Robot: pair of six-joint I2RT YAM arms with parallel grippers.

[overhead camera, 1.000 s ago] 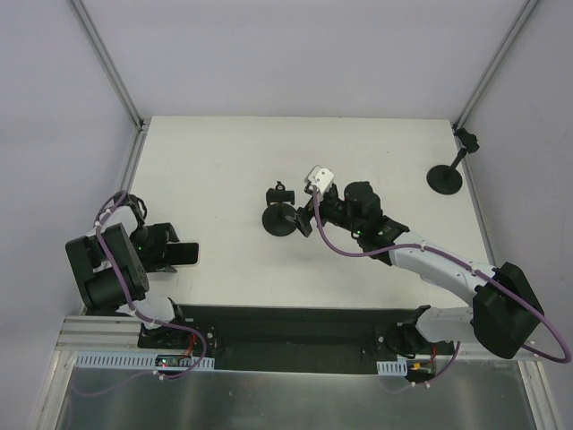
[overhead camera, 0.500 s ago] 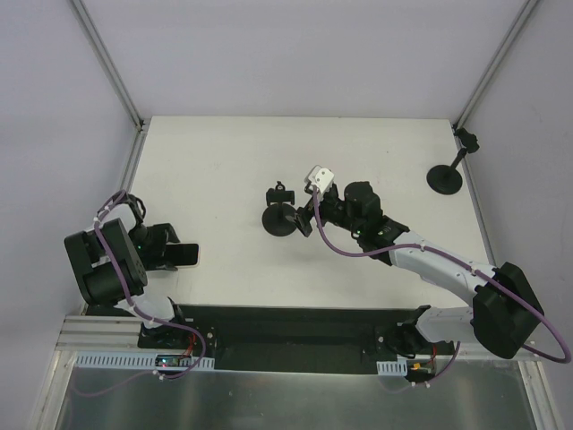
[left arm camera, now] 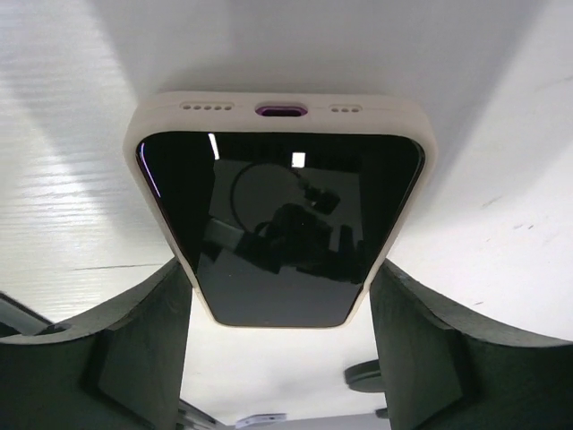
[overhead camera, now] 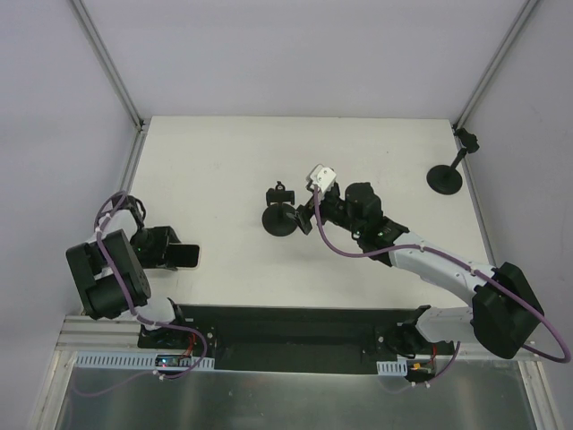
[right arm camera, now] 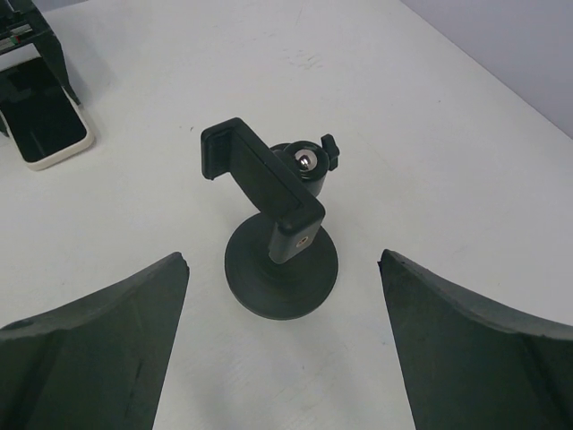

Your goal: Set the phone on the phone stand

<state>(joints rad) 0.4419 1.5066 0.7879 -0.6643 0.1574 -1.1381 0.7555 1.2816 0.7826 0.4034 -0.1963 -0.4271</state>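
Flanking face-up phone: left tool.

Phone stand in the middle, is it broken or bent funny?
Nothing looks broken. The phone stand sits flat on the table, and its clamp just leans to one side on the ball joint. The phone lies flat, screen up, with no cracks showing.

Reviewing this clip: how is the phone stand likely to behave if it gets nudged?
The phone stand probably stays upright: its short clamp sits above a wide round base. The clamp may swivel, since it sits on a ball joint. It looks rigid.
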